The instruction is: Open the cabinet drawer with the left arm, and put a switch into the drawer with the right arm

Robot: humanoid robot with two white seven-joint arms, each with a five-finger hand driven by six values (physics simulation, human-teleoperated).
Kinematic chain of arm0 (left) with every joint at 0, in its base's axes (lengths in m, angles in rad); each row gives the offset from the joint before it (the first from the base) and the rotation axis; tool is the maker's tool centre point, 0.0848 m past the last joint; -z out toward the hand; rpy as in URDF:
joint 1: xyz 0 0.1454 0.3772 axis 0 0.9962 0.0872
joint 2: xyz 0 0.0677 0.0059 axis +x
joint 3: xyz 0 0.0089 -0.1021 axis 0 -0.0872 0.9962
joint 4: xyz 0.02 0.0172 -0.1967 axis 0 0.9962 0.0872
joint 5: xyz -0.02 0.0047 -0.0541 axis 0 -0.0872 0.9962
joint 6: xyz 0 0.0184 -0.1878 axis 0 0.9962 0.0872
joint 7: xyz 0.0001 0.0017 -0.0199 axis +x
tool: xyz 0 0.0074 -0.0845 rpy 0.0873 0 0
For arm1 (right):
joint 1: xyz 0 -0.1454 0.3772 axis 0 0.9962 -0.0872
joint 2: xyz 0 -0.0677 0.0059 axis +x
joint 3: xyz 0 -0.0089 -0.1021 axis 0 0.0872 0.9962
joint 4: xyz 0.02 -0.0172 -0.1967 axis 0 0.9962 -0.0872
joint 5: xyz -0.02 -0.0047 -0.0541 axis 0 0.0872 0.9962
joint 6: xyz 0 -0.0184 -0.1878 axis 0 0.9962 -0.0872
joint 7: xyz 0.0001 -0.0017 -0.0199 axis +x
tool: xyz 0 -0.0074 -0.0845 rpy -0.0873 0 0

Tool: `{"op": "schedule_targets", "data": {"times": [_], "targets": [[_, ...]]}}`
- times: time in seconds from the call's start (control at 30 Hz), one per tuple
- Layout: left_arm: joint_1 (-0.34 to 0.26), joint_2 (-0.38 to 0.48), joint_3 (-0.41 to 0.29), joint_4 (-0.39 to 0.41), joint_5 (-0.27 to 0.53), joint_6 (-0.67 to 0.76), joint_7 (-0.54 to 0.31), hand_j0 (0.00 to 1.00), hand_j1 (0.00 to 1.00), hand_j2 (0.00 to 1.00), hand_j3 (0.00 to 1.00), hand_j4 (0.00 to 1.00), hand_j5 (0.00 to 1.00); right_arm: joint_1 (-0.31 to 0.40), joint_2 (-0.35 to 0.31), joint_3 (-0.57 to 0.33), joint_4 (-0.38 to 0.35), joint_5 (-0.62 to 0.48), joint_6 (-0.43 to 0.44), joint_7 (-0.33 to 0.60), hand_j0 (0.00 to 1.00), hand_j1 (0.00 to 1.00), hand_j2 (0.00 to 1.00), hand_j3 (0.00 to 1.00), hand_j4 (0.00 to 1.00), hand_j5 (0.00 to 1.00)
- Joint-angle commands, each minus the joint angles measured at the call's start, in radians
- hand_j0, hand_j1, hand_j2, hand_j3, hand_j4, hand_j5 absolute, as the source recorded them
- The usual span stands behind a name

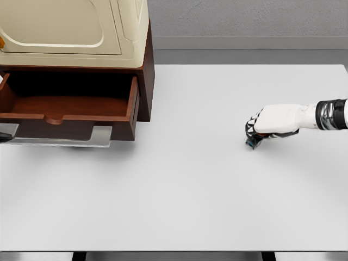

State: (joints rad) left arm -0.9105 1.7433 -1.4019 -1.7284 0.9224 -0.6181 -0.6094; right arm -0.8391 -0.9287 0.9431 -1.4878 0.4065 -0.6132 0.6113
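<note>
A dark wood cabinet (145, 81) stands at the table's back left. Its drawer (70, 106) is pulled out toward me, showing a bare reddish-brown floor inside. A silver handle (62, 140) runs along the drawer's front. At the picture's left edge, a dark sliver of my left hand (3, 136) sits by the end of that handle. My right hand (254, 136) is raised above the table at the right, with its fingers curled around a small dark switch (252, 143) that it holds off the tabletop. Most of the switch is hidden under the fingers.
A cream-coloured appliance (70, 27) sits on top of the cabinet. The white table (179, 185) stretches between the drawer and my right hand. A grey wall runs behind the table's far edge.
</note>
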Motion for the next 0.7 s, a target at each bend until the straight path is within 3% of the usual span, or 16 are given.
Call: {"op": "schedule_targets", "data": {"times": [0.0,0.1,0.43,0.67], "targets": [[0.001,0.002,-0.089,0.055,-0.129,0.007,-0.001,1.0,1.0,1.0,1.0,1.0,1.0,-0.005,0.005,-0.003,0.0,-0.006,0.002,0.0,0.45,0.45,0.45,0.45,0.45,0.45],[0.001,0.002,-0.16,0.084,-0.172,0.007,-0.001,1.0,1.0,1.0,1.0,1.0,1.0,-0.015,0.008,-0.021,-0.002,-0.008,0.002,0.0,0.45,0.45,0.45,0.45,0.45,0.45],[0.001,0.002,-0.175,0.084,-0.191,0.007,-0.001,1.0,1.0,1.0,1.0,1.0,1.0,-0.063,0.05,-0.024,-0.002,-0.078,0.002,0.0,0.45,0.45,0.45,0.45,0.45,0.45],[-0.01,0.002,-0.163,0.076,-0.154,0.007,-0.001,1.0,1.0,1.0,1.0,1.0,1.0,-0.075,0.051,-0.024,-0.002,-0.098,0.002,0.0,0.45,0.45,0.45,0.45,0.45,0.45]]}}
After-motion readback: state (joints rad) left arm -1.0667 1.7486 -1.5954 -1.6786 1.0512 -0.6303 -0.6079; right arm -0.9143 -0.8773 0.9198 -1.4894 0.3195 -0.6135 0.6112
